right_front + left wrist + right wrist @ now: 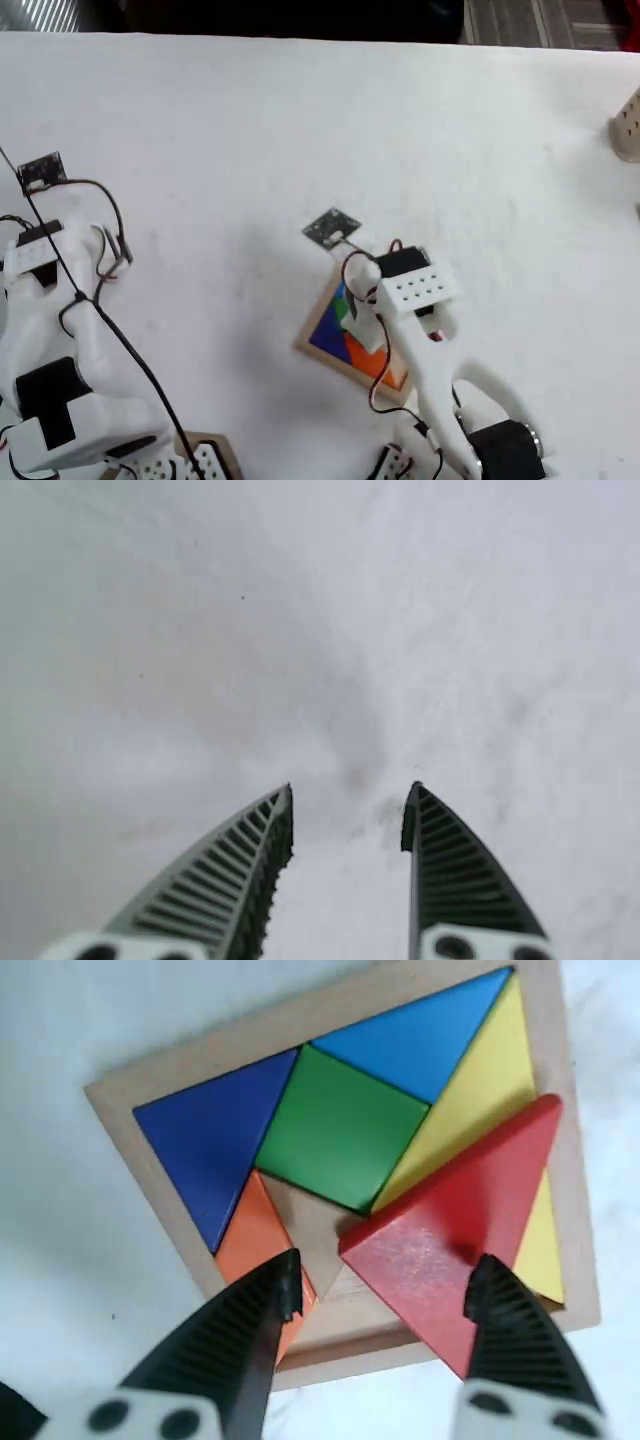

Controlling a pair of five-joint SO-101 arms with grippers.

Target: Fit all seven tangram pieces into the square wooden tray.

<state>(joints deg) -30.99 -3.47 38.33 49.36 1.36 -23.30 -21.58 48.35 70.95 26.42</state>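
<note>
We see the square wooden tray lying on the white bench under the right gripper, whose fingers are spread wide just above it, one over the orange parallelogram and the other over the red triangle, closed on nothing. The dark blue triangle, green square, light blue piece and yellow triangle look seated. The red triangle lies askew across the yellow one, one corner hanging past the rim, with a patch of bare wood beside it. We count six pieces and cannot tell where the seventh is. The left gripper hangs over bare bench, fingers apart and empty. We judge the main risk to be a shove that slides the red triangle off the tray. A finger could also catch the orange parallelogram and tip it out, or drag the unheld tray.
</note>
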